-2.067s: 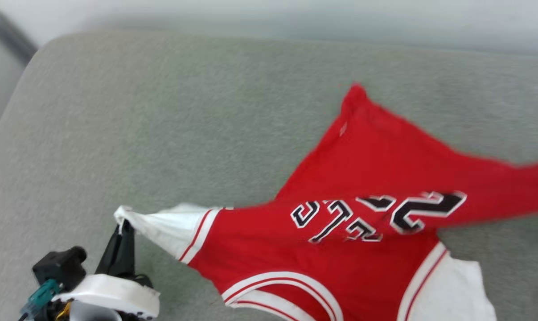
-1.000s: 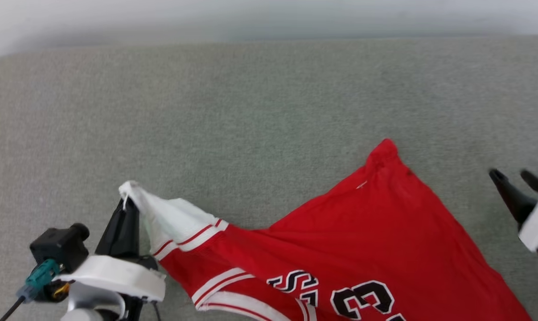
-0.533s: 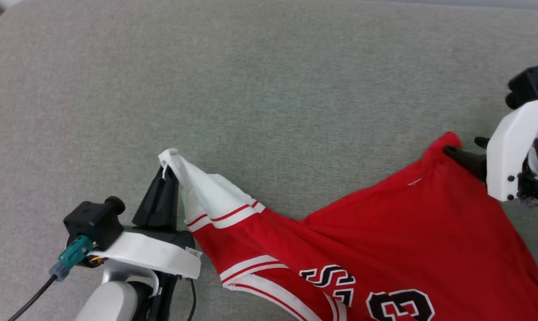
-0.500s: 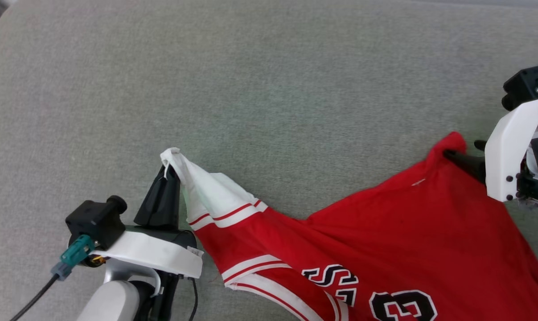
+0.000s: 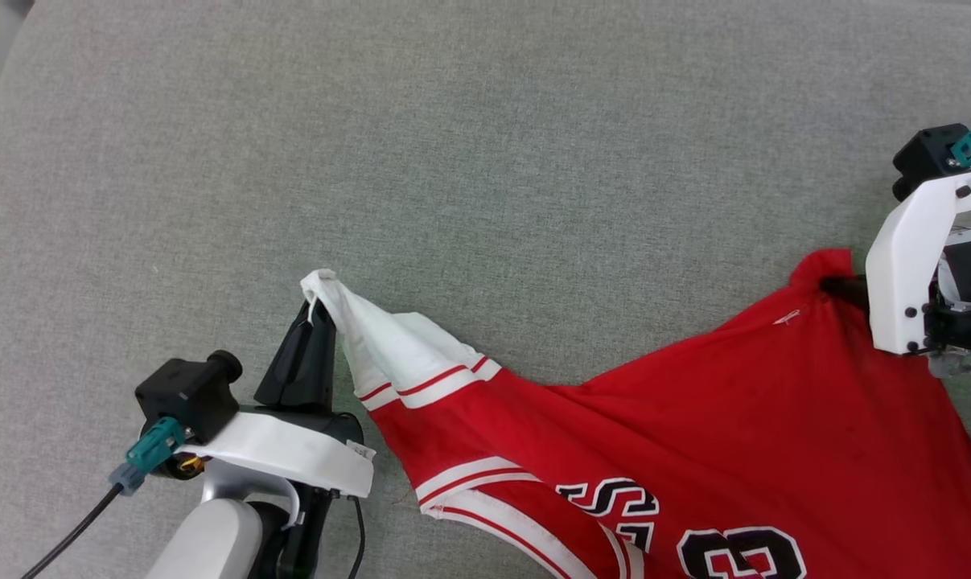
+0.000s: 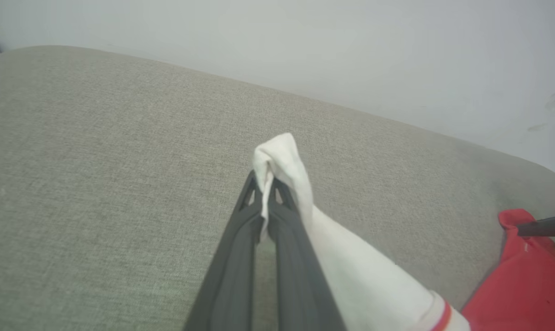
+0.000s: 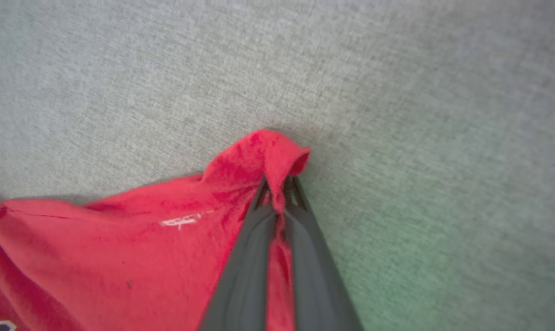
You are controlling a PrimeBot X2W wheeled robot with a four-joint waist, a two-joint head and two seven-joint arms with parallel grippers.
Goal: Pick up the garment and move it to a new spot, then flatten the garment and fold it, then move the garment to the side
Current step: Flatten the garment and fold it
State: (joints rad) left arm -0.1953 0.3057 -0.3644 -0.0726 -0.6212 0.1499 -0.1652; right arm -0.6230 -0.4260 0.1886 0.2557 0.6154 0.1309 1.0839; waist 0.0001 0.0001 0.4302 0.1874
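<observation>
Garment (image 5: pixel 694 418): I see it draped over the grey upholstered surface (image 5: pixel 485 161), at the lower right of my head view, with only the white sleeve end raised.
Left pincer (image 5: pixel 312 310): clamped tight on the white sleeve end (image 5: pixel 372 338).
Right pincer (image 7: pixel 277 184): I see it closed on a red corner, with cloth bunched between the fingers.

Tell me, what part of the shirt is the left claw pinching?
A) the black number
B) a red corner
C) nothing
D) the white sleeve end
D: the left claw is shut on the white sleeve end of the shirt; the right claw holds the red corner.
</observation>
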